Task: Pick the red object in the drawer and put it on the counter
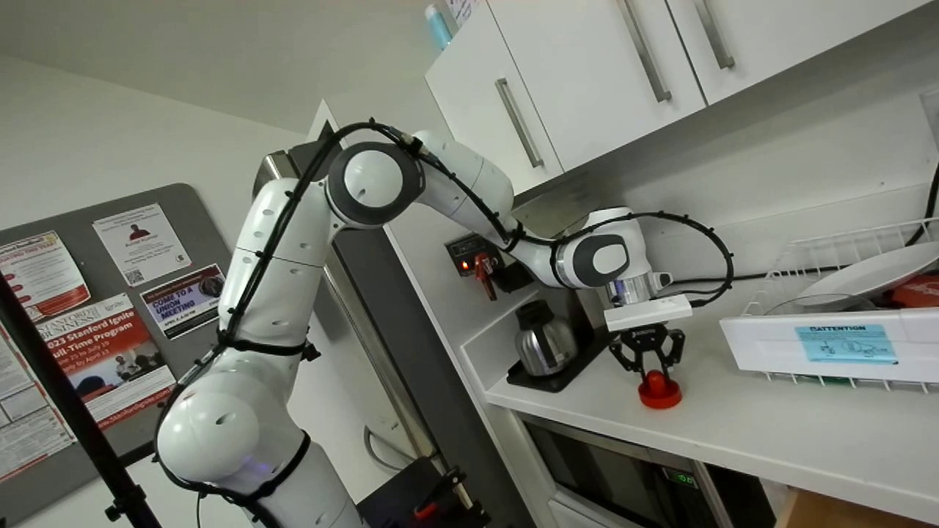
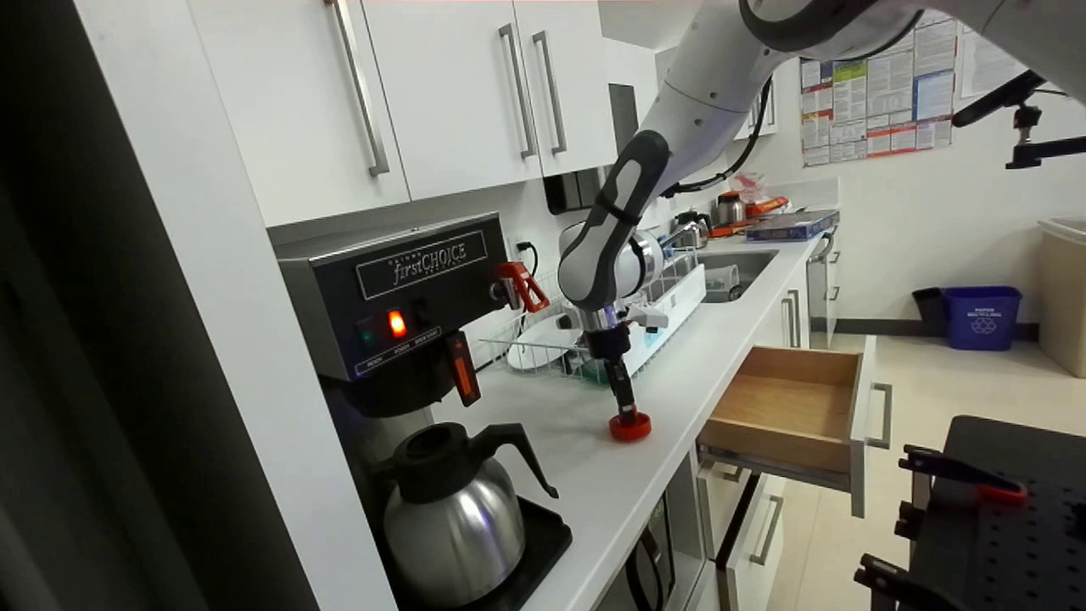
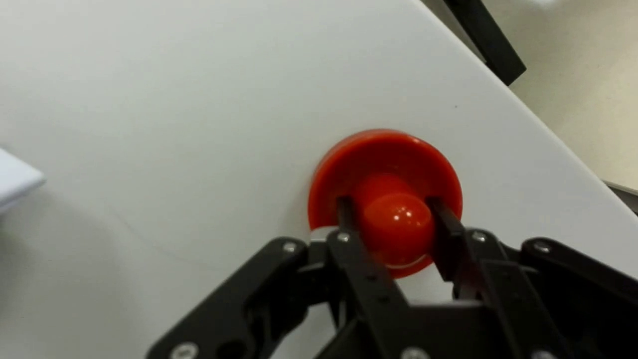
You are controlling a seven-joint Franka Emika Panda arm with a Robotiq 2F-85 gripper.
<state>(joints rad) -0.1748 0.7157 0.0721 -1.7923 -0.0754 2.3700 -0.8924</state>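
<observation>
Transfer judged nearly complete: I see the glossy red plastic-looking round piece (image 3: pixel 391 212), with its domed knob, apparently resting on the flat white counter (image 2: pixel 594 484), left of the pulled-out pale wooden drawer (image 2: pixel 785 403) in both exterior views. The black two-fingered gripper (image 1: pixel 657 372) appears closed on the knob, so by my reading letting go and lifting away are left. Full seating uncertain, underside being hidden; the contact faces are blurred in the wrist view, and the drawer is cut off at bottom right of an exterior view.

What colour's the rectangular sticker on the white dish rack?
The sticker is light blue, clearest in an exterior view.
</observation>
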